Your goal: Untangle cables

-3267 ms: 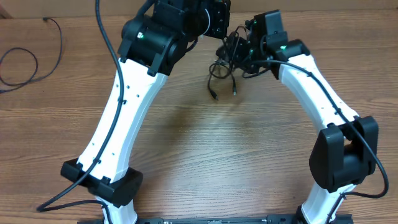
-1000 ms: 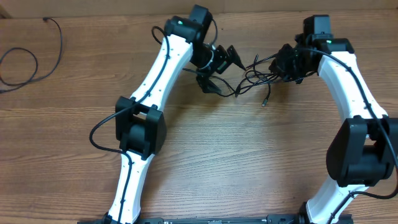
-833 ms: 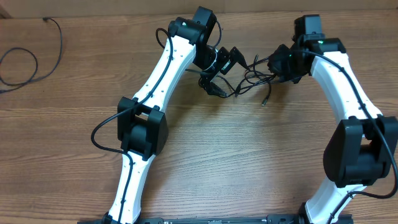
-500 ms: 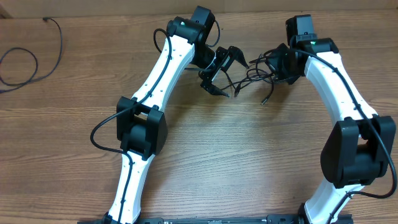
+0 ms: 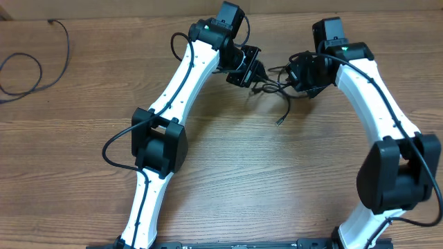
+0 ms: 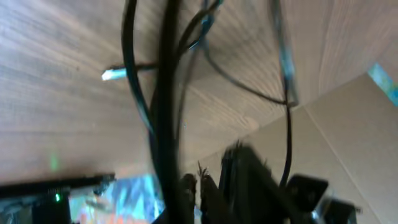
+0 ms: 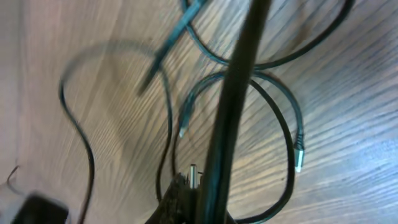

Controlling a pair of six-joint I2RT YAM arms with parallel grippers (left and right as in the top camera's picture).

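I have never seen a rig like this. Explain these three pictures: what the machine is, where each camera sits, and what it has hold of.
These are two white-and-black robot arms working at a wooden table. The wide picture looks down from above. The two blurry close-ups come from a camera on each wrist. Each arm ends in a two-finger hand. The left hand and the right hand are both shut on a tangle of thin black cables strung between them, with one plug end trailing loose. The thick dark strands close to the wrist lenses appear to be the arms' own cables. A separate black cord lies at the table's far left.
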